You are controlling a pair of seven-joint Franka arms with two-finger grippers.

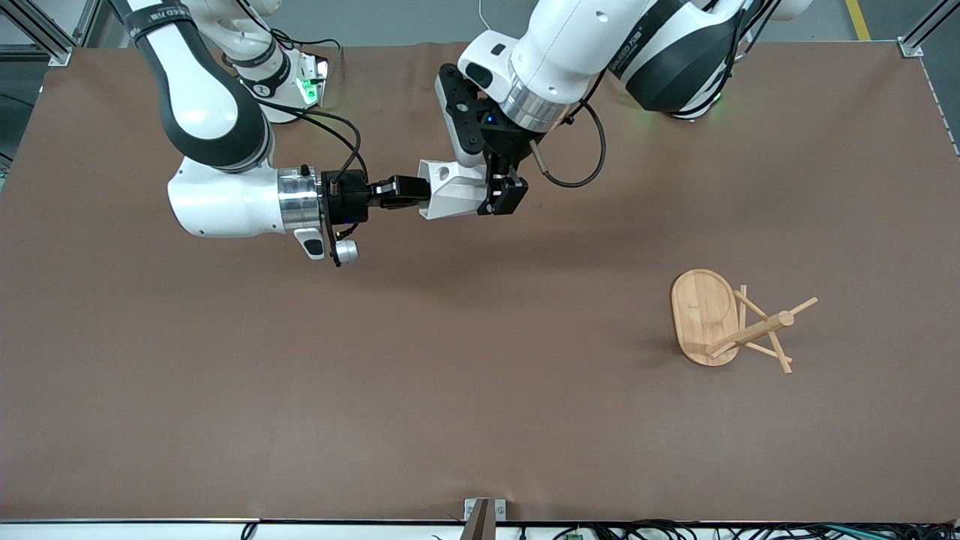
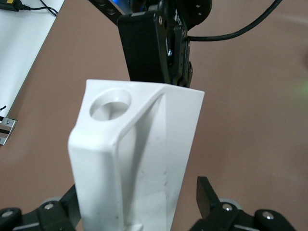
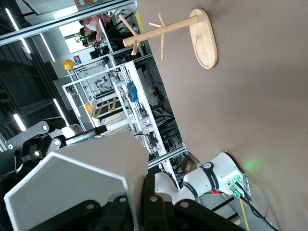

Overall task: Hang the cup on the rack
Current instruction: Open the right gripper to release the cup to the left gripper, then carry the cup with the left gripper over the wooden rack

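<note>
- risk: the cup (image 1: 450, 191) hangs in the air between two claws, so a badly timed release looks like the main danger. if the right claw (image 1: 409, 192) lets go before the left claw (image 1: 501, 196) has a firm bite, the cup would likely drop to the table (image 1: 300, 390) under them.
- risk: if both arms pull while both grip, the faceted walls could slip or twist in the fingers, and the handle hole (image 2: 111, 103) may end up turned wrong for a peg.
- risk: the rack (image 1: 731, 322) stands well away from both claws, toward the left arm's end of the table. its pegs are thin and slanted, so a tilted cup could miss one or knock the rack.
- right claw: closed on the cup wall at the mouth end. in the right wrist view one finger (image 3: 154, 204) presses the rim edge.
- left claw: it comes down from above at the cup's other end. in the left wrist view its fingers (image 2: 207, 195) sit on either side of the body, one close to the wall; they do not press it yet.
- cup: lying on its side in mid-air, between the two claws, over bare table.
</note>
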